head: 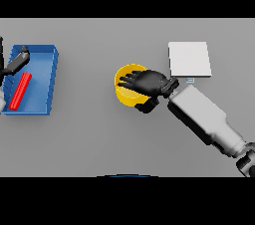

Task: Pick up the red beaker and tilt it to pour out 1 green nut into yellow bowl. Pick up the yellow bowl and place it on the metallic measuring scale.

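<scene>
1. Forearm of the right arm ran from the lower right corner up toward the middle of the table [89,139], white and grey, slanted.
2. The right hand [148,83] lay over the yellow bowl [125,94], palm down, its fingers spread and reaching left across the opening, with the thumb curled against the bowl's near rim. Whether it truly clamped the bowl I could not tell.
3. The left hand [18,60] showed at the far left edge, over the back corner of the blue tray [47,77]; I could not tell whether its fingers were apart or together.
4. One red beaker [21,91] lay on its side in the tray, slanted.
5. One bowl stood near the table's middle, left of the scale.
6. One scale [189,58], a pale square plate, sat just behind the right wrist, apart from the bowl.
</scene>
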### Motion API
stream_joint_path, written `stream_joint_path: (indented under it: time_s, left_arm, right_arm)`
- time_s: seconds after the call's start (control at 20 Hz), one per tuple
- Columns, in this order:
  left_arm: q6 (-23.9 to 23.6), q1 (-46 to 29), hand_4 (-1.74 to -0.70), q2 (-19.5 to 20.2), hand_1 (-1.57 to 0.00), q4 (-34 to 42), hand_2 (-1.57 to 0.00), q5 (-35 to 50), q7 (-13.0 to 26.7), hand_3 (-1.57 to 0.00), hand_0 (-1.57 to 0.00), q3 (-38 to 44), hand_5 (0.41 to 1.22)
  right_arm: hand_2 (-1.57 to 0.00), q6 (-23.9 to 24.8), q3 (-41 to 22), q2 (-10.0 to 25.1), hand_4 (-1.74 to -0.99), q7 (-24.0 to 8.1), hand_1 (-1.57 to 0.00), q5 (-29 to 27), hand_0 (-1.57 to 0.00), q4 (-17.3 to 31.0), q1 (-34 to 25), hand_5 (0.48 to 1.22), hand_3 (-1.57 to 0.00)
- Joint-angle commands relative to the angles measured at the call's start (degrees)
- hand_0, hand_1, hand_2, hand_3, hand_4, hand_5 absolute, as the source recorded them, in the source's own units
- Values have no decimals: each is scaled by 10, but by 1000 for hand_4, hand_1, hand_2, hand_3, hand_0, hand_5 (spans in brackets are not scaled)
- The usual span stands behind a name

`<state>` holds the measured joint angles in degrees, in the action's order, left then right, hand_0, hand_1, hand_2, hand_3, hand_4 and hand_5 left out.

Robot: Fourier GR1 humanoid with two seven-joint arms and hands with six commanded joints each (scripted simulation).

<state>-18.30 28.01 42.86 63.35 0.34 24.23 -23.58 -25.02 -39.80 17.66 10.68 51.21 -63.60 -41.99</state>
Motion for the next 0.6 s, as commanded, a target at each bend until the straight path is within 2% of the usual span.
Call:
stream_joint_path:
  time_s: [0.0, 0.2, 0.3, 0.45, 0.5, 0.55]
  left_arm:
    - [3, -2, -744, 3, 1, 1, 1, 1, -1, 1, 1, 0, 698]
    - [-1, -3, -746, 3, 1, 7, 1, 2, 7, 1, 1, 1, 699]
    - [2, 0, -744, 4, 1, 1, 1, 1, 3, 1, 1, 2, 697]
    - [3, 2, -750, 1, 1, -8, 1, 2, 0, 1, 1, 2, 701]
    - [2, 1, -752, 2, 1, -8, 1, 2, 2, 1, 1, 3, 701]
    - [-1, -3, -754, 0, 1, -4, 1, 0, 1, 1, 1, 0, 700]
  right_arm:
    - [1, -8, -5, 0, -1261, 7, 1, 1, 1, 7, -2, 736, 1]
    - [1, -30, -6, -11, -1276, -7, 1, -3, 1, 30, -13, 744, -14]
    - [-9, -37, -8, -12, -1285, 0, 1, -6, 1, 39, -14, 753, -47]
    - [-71, -52, 2, -22, -1302, -29, -36, -14, -26, 45, -11, 805, -141]
    - [-147, -55, 1, -22, -1321, -30, -135, -14, -161, 44, -11, 839, -182]
    - [-375, -57, 1, -20, -1351, -24, -422, -14, -443, 44, -13, 915, -236]
